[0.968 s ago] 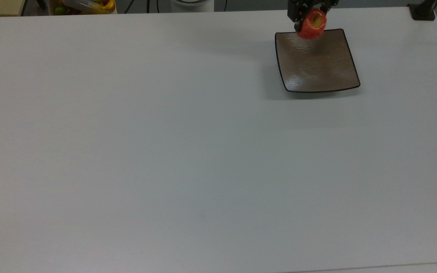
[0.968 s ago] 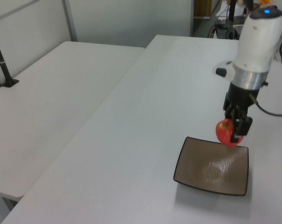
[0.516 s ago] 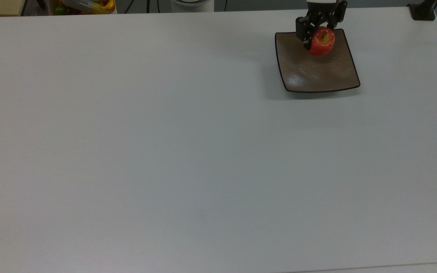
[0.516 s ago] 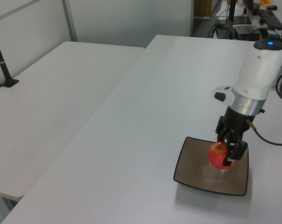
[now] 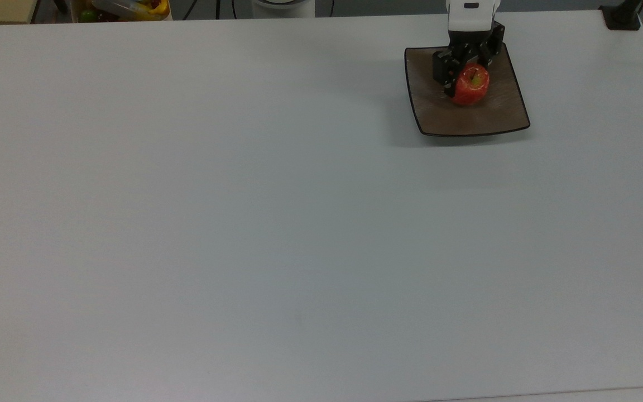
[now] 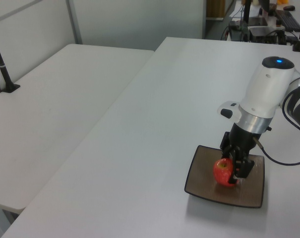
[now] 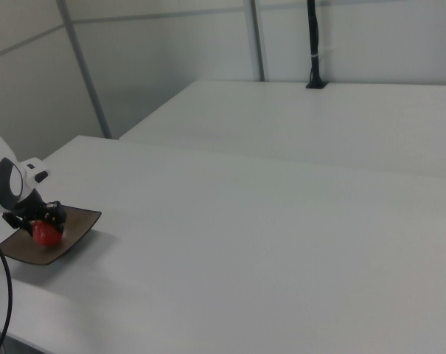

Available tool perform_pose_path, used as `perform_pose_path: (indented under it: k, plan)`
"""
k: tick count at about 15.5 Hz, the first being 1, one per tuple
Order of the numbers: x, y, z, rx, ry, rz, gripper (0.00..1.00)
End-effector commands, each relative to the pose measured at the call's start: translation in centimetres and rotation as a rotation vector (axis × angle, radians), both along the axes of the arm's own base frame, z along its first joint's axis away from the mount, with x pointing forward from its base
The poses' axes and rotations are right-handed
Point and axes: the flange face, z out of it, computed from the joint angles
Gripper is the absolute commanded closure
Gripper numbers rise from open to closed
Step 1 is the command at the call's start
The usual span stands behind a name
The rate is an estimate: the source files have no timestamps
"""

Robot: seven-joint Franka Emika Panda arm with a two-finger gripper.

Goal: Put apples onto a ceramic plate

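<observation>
Jaws: opening around the apple (image 5: 471, 85), one black finger at each side of the fruit.

Gripper (image 5: 466, 78): black, below a white wrist, lowered over the ceramic plate (image 5: 494, 120); seen also in the left view (image 6: 234, 166) and the right view (image 7: 40, 218).

Apple: red, yellow-green patch and stem facing up, at or just above the plate's surface near its middle; contact with the plate cannot be told. Left view (image 6: 222, 172); right view (image 7: 46, 233).

Ceramic plate: square, brown, black rim, on the white table (image 5: 243, 223) near the table's far right corner in the top view. Left view (image 6: 199, 186); right view (image 7: 75, 225).

Black post (image 5: 623, 17): on the table's far right corner in the top view, well apart from the plate.
</observation>
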Motion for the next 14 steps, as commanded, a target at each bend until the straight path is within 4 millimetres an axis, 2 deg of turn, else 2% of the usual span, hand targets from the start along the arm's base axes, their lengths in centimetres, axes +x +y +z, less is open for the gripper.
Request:
perform_pose_path:
  k: [1, 4, 6, 11, 14]
  plan:
    - [0.5, -0.2, 0.4, 0.009, -0.014, -0.007, 0.00]
    - [1.0, -0.5, 0.7, 0.013, -0.016, -0.030, 0.00]
    - [1.6, -0.3, 2.1, -0.009, 0.001, -0.048, 0.00]
    - [4.7, -0.5, 9.6, -0.070, 0.048, -0.139, 0.00]
    - [6.6, -2.3, 14.7, -0.098, 0.077, -0.240, 0.00]
